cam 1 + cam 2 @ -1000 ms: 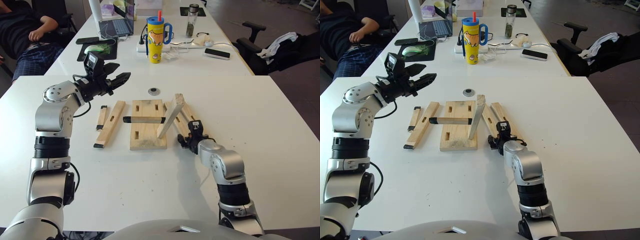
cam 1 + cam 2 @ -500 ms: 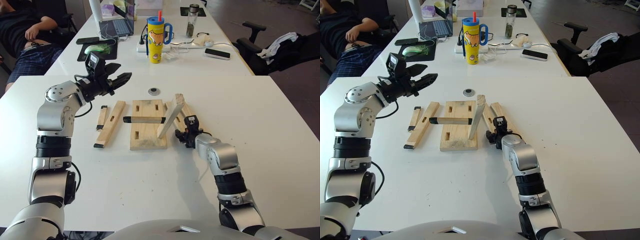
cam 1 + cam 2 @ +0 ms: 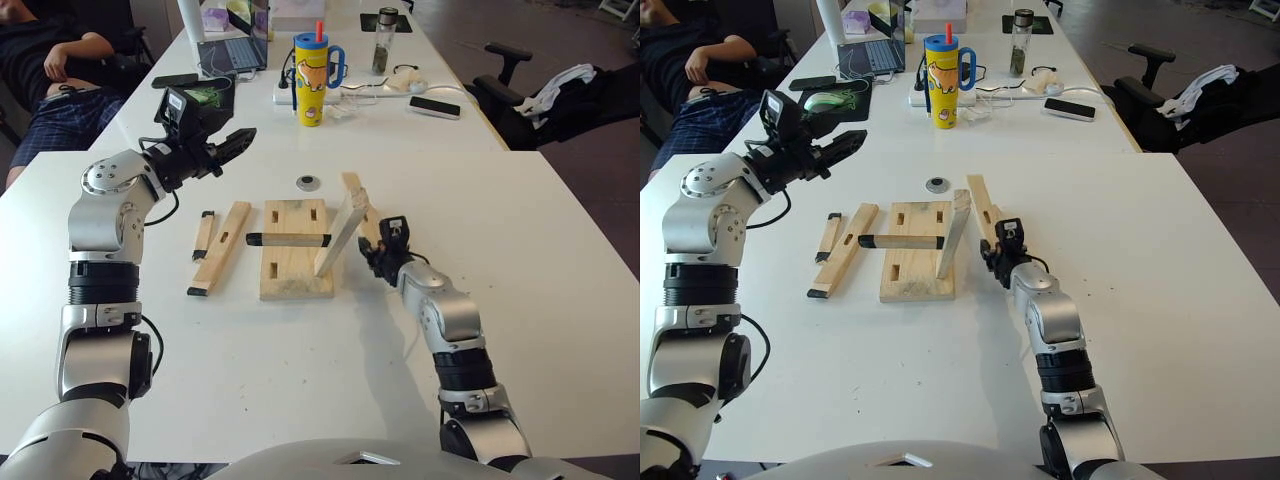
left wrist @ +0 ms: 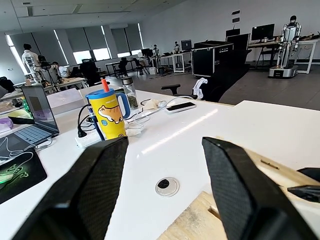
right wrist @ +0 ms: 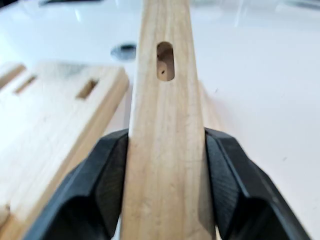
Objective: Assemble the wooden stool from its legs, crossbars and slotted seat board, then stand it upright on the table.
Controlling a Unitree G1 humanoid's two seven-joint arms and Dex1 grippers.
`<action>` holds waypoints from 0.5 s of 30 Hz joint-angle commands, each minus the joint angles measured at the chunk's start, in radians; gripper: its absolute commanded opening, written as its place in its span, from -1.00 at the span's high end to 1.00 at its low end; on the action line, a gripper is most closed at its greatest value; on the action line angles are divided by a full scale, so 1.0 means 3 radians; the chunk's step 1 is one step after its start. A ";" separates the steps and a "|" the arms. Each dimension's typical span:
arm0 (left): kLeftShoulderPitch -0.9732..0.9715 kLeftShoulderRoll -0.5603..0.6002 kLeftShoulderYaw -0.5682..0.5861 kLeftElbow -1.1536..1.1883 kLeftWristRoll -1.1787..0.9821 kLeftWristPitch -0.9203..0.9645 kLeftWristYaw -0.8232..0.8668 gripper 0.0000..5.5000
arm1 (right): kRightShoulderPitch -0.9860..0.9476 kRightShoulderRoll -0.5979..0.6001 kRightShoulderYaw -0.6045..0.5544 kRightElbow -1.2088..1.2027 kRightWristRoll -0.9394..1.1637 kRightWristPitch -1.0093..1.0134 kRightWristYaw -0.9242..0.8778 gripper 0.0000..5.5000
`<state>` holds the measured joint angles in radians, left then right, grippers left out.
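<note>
The slotted seat board (image 3: 296,262) lies flat mid-table. One leg (image 3: 335,238) leans up out of it, joined to a dark-tipped crossbar (image 3: 288,239) lying across the board. My right gripper (image 3: 381,253) is just right of the board, shut on another wooden leg (image 3: 355,198) whose far end tilts up off the table; in the right wrist view this slotted leg (image 5: 165,130) sits between the fingers (image 5: 102,185). A loose leg (image 3: 222,246) and a short crossbar (image 3: 204,235) lie left of the board. My left gripper (image 3: 232,143) hovers open above the table's far left, holding nothing.
A round cable grommet (image 3: 309,182) sits behind the board. On the table beyond stand a yellow mug (image 3: 311,80), a laptop (image 3: 232,50), a bottle (image 3: 385,42) and a phone (image 3: 434,106). White tabletop (image 3: 540,260) stretches right and toward the front.
My right gripper has moved away from me and tipped the held leg's far end up off the table. The left arm has swung slightly up and back to the left, still open.
</note>
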<state>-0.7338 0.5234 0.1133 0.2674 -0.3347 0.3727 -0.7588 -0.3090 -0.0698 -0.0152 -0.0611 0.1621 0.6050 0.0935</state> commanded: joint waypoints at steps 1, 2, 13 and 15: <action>-0.0169 0.0023 0.0153 0.0091 -0.0126 0.0050 -0.0001 -0.01 | -0.0165 0.0038 -0.0412 -0.0391 0.0578 -0.0305 0.0344 0.25; -0.0193 0.0023 0.0191 0.0104 -0.0184 0.0091 -0.0025 -0.01 | -0.0216 -0.0007 -0.0511 -0.0501 0.0742 -0.0321 0.0443 0.25; -0.0140 0.0017 0.0431 -0.0412 -0.1001 0.0679 -0.0413 -0.01 | -0.0636 -0.0760 -0.1336 -0.1286 0.3272 0.0508 0.1026 0.25; -0.0124 0.0006 0.0522 -0.0541 -0.1240 0.0879 -0.0387 -0.01 | -0.0591 -0.0923 -0.1334 -0.1353 0.3804 0.0666 0.1044 0.25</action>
<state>-0.7813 0.5238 0.2358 0.1549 -0.6314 0.5660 -0.8789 -0.4709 -0.2924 -0.4106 -0.4307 1.1357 0.7485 0.3944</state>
